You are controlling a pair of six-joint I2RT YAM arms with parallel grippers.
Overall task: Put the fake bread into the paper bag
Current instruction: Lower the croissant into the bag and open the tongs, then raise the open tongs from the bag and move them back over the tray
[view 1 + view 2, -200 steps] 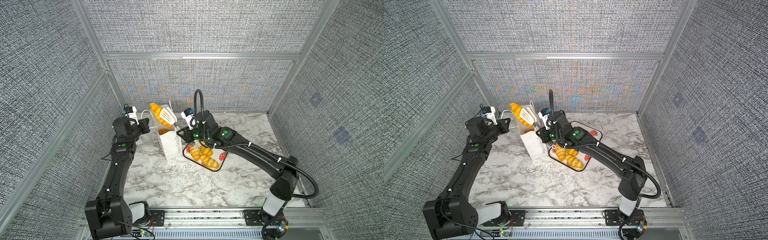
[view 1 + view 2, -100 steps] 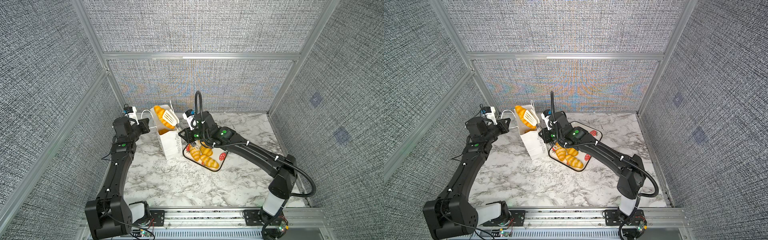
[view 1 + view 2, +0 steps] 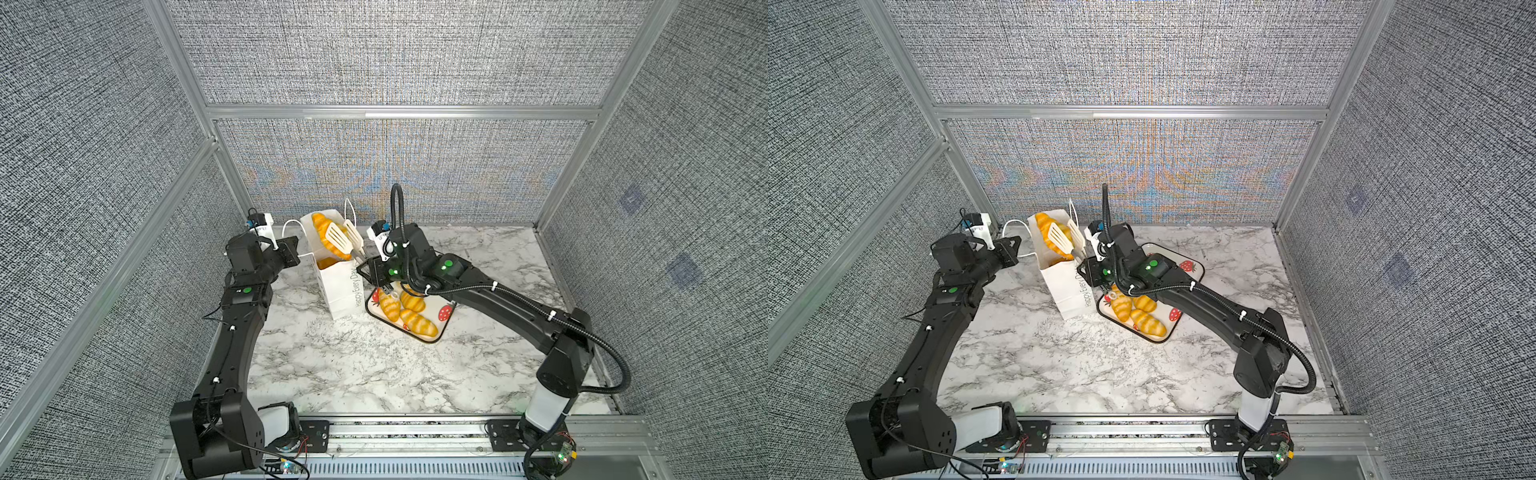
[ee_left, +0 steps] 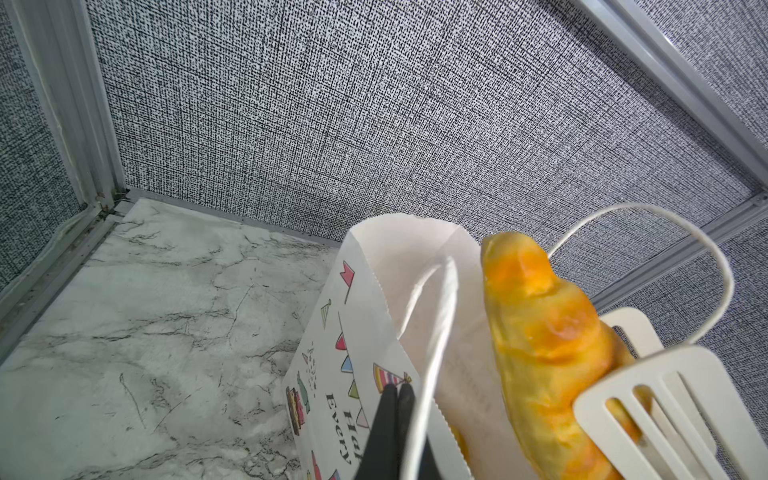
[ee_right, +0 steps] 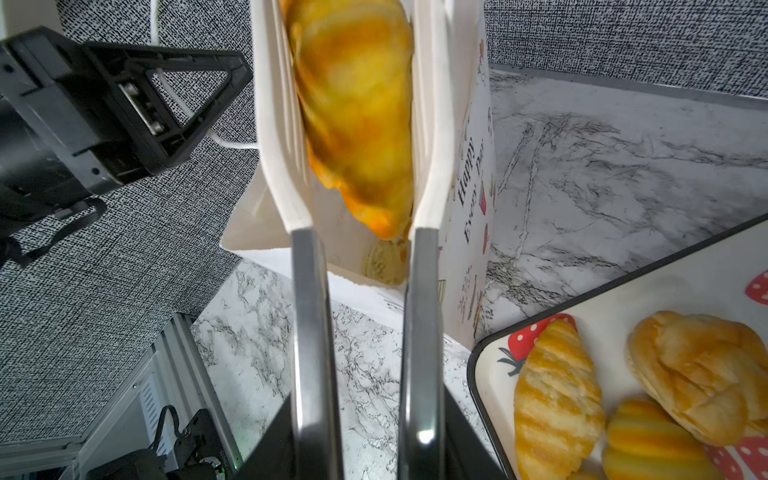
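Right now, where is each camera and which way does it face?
Top views: above the front rail, looking down at the marble table; left arm and right arm show.
Left wrist: on its arm, facing the paper bag; left gripper tips show.
Right wrist: on its arm, looking along the tongs around fake bread; right gripper shows.
Both wrist views share that bread.

Tray (image 3: 444,312) (strawberry print), white tongs (image 3: 337,237), marble tbl (image 3: 353,374)
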